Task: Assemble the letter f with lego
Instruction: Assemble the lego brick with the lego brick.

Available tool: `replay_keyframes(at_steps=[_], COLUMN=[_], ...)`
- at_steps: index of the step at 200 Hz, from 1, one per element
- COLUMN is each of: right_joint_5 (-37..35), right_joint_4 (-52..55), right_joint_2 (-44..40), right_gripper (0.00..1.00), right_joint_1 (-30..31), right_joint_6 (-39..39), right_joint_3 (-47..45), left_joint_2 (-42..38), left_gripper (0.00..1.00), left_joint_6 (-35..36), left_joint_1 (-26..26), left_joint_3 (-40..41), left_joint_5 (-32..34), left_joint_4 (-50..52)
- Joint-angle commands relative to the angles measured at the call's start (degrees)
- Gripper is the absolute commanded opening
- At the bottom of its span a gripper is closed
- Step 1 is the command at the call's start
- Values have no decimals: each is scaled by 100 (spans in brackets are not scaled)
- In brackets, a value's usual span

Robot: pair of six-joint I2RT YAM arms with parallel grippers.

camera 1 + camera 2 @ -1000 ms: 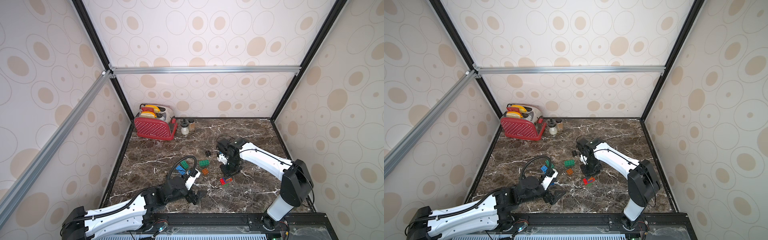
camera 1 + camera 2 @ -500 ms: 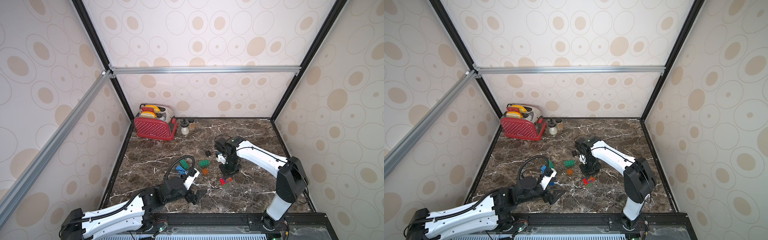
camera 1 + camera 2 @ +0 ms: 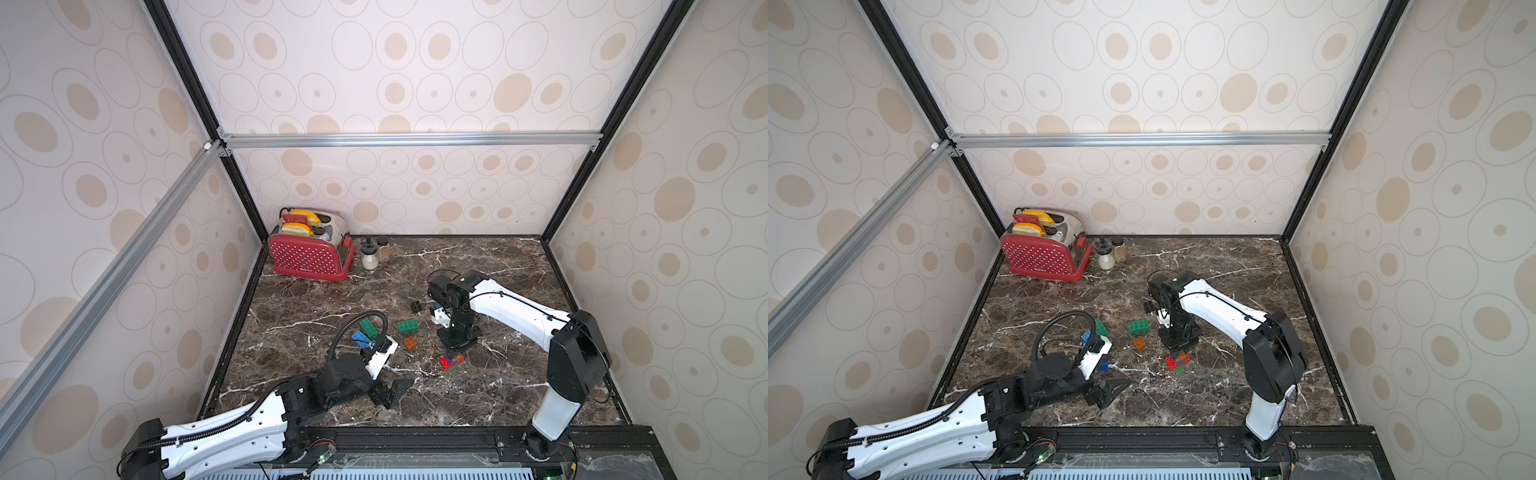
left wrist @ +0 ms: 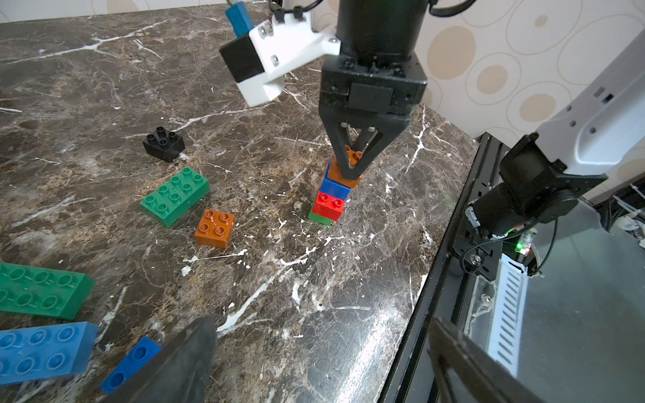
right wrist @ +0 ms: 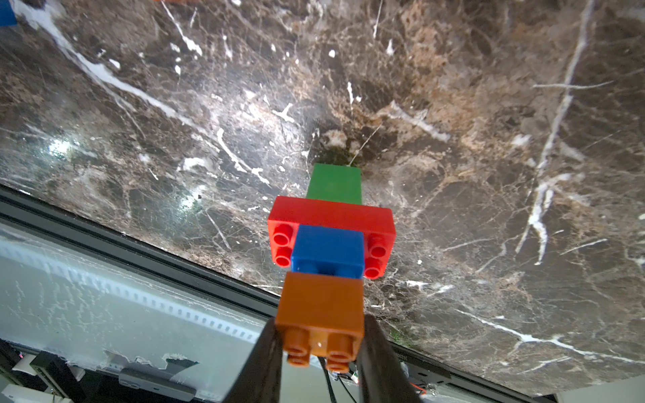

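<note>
Right wrist view shows one stack [image 5: 328,251] of four lego bricks.

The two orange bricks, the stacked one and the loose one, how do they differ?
The stacked orange brick tops the blue brick; the loose orange brick lies alone on the table. The right pincer is shut on the stacked orange brick; nothing touches the loose orange brick. Both are square, four-studded, studs up.

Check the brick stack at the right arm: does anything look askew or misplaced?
The red brick sits centred in the stack, studs showing either side of the blue brick: a cross, not a one-sided F arm. The right end effector grips the orange brick on top.
</note>
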State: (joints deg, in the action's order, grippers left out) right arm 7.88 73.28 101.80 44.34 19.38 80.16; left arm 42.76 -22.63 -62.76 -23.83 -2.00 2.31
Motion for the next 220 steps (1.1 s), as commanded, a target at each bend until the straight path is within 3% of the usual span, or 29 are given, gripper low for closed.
replay_keyframes(at_steps=[1, 220], right_joint_5=[21, 74], right_joint_4=[-543, 81], right_joint_2=[795, 843], right_gripper=[32, 32], right_joint_1=[114, -30], right_joint_6=[-157, -299], right_joint_3=[-506, 206], left_joint_2=[-108, -181], left_gripper=[97, 97], left_joint_6=[66, 65], left_joint_1=[-57, -56], left_joint_3=[-187, -157], left_joint_5=[42, 121], left_joint_4=[77, 66])
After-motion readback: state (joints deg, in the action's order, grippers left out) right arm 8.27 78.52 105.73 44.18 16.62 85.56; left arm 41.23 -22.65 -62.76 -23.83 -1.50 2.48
